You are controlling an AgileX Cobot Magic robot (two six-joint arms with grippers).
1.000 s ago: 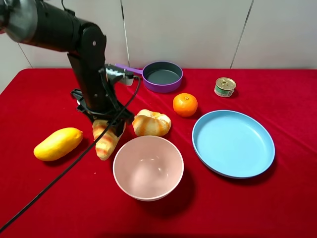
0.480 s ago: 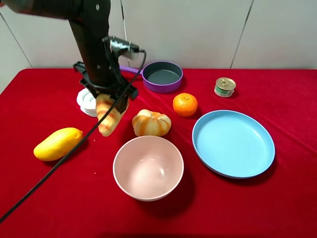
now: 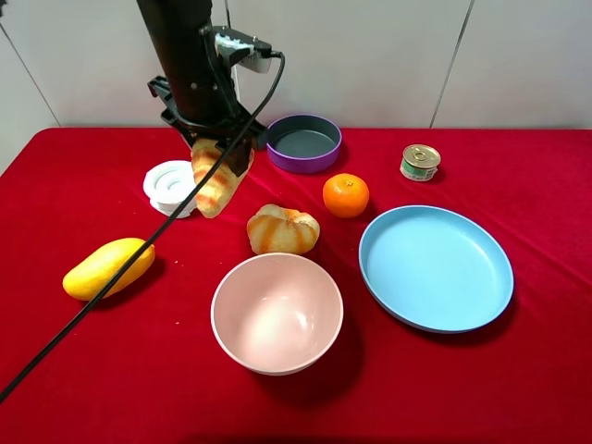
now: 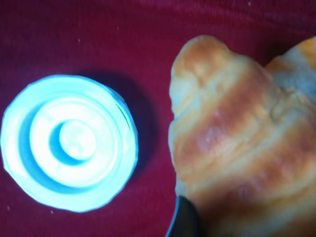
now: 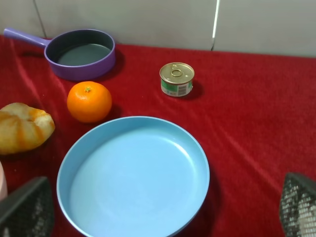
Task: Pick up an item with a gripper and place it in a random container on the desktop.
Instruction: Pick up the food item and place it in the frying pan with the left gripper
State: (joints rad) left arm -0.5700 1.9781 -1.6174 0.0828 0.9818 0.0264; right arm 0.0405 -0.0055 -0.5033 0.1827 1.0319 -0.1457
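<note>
The croissant (image 3: 218, 181) is held clear of the red cloth (image 3: 518, 388), pinched at its upper end by the left gripper (image 3: 218, 151), whose jaws are pressed onto it. A second ago it lay on the cloth between the mango (image 3: 108, 268) and the bread roll (image 3: 282, 229). It is now seen lifted and carried back toward the purple pan (image 3: 303, 163), over a spot just beside a white round lid (image 3: 170, 188). The pick is therefore judged done, and only the carry to the pan and the release are left. From above, the fingers are partly hidden by the croissant and the black cable. In the left wrist view only one dark tip, probably a finger, is made out beneath the pastry. The right gripper (image 5: 160, 213) is seen spread wide, with nothing held.
</note>
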